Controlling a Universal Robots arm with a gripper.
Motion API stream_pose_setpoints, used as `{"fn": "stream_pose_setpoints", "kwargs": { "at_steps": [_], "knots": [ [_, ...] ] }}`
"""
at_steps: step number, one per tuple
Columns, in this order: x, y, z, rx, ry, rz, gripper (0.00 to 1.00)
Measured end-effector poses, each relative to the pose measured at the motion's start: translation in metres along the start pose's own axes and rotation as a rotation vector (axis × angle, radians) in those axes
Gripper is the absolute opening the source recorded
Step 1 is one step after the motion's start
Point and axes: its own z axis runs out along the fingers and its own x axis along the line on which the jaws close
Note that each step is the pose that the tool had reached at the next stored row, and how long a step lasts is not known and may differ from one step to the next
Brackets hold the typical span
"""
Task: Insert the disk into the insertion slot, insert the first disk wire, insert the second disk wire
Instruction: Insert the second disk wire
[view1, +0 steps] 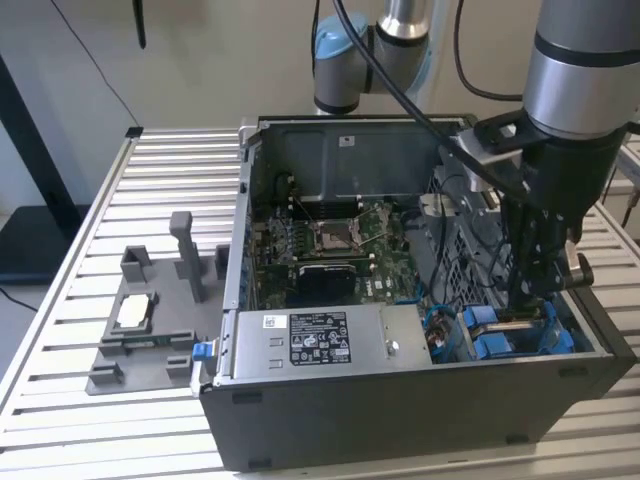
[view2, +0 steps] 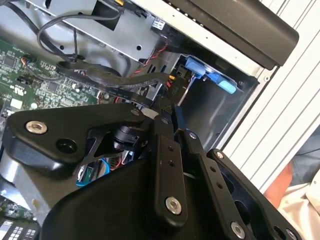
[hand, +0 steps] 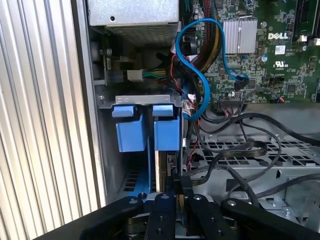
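One computer case (view1: 400, 400) is sitting on the worktop (view1: 90, 430), holding two blue carriers (hand: 131, 131) (hand: 166, 130), beside one grey fixture (view1: 150, 330).

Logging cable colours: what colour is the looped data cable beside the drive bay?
Bright blue; the looped cable shows best in the first wrist view.

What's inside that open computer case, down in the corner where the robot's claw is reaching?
The gripper reaches into the computer case, where blue plastic carriers sit side by side in a metal bay. Blue and black cables loop beside them. What lies deeper in the bay is hidden.
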Motion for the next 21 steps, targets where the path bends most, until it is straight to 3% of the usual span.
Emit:
{"fn": "stream_pose_setpoints", "kwargs": {
  "at_steps": [21],
  "knots": [
    [-0.0001,0.0015,0.0069,0.0039,-0.0002,0.0,0.16]
  ]
}}
